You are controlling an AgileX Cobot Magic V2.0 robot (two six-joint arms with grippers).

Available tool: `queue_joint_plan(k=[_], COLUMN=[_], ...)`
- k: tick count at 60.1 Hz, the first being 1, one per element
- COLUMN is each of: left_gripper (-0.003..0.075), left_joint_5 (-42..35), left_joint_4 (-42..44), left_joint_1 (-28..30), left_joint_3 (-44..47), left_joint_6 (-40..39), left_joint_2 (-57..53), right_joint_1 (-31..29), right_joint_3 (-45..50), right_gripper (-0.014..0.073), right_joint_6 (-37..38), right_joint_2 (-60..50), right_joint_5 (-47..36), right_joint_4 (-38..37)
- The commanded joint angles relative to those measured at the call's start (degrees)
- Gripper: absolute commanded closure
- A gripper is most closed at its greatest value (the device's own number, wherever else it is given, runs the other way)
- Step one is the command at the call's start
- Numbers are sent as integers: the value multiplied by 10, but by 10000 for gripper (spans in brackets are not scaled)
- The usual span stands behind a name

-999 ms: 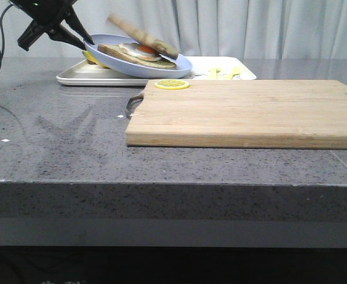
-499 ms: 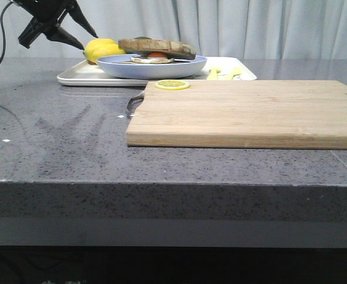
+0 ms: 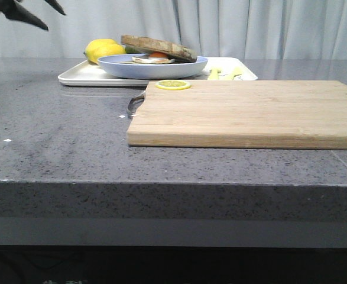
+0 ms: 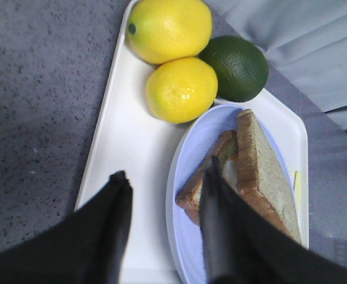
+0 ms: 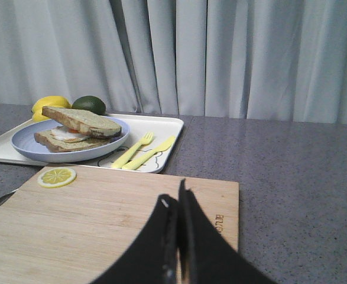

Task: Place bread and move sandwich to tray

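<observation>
The sandwich lies on a round pale-blue plate [image 3: 152, 66] that rests on the white tray [image 3: 84, 76]. Its top is the greenish-tan bread [image 3: 158, 47], lying tilted over the fried egg [image 3: 156, 57] and the brown lower slice. In the left wrist view the bread [image 4: 268, 171] and lower slice [image 4: 211, 171] lie on the plate [image 4: 188, 154]. My left gripper [image 4: 166, 168] is open and empty above the tray's left part, high at the far left in the front view [image 3: 55, 19]. My right gripper [image 5: 174, 194] is shut and empty above the cutting board [image 5: 102, 219].
Two lemons [image 4: 170, 26] and a lime [image 4: 235, 66] lie at the tray's far left end. A yellow plastic fork and knife [image 5: 139, 151] lie at its right end. A lemon slice [image 3: 173, 84] lies on the board's far left corner.
My left gripper held the tilted plate by its rim; it has let go and risen up and left. The plate now sits flat on the tray and the bread has settled on the egg.
</observation>
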Motion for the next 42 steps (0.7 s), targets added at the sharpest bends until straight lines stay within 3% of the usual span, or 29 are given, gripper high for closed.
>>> queue_joint_plan(k=[1, 5, 11, 27, 42], left_gripper=[655, 738, 739, 739, 739], left_joint_5=[-9, -4, 11, 63, 71], left_joint_4=[-25, -25, 3, 230, 279], left_joint_1=[4, 5, 2, -26, -38], left_joint_3=[-20, -20, -20, -17, 39], left_joint_6=[6, 17, 29, -1, -7], left_joint_2=[-53, -59, -78, -162, -267], right_joint_1=[-1, -1, -1, -1, -1], right_joint_3=[-14, -14, -14, -14, -14], right_gripper=[653, 653, 653, 653, 653], right_joint_6=[0, 0, 0, 0, 0], right_joint_2=[2, 2, 2, 2, 2], right_joint_5=[-48, -48, -48, -48, -48], right_joint_4=[1, 1, 1, 1, 1])
